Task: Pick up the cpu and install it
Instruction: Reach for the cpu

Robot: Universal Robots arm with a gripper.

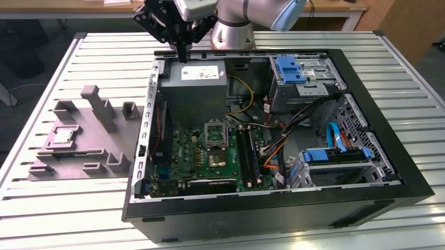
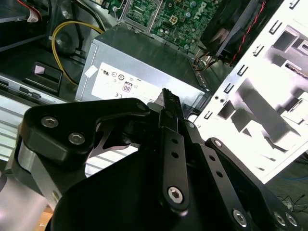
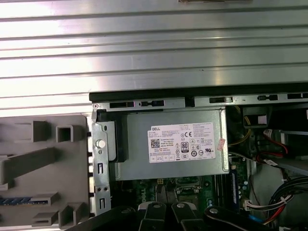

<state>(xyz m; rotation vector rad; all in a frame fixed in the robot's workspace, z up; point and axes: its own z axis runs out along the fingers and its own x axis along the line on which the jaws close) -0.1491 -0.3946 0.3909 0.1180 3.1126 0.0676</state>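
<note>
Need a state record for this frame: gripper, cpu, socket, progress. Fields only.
gripper: shut, holding nothing, over the power supply, by the case wall nearest the arm's base
cpu: lying flat in the grey tray, apart from the gripper
tray position: on the table, at the exterior view's left of the open case
socket: metal-framed, on the green board inside the case
progress: cpu not yet picked up
</note>
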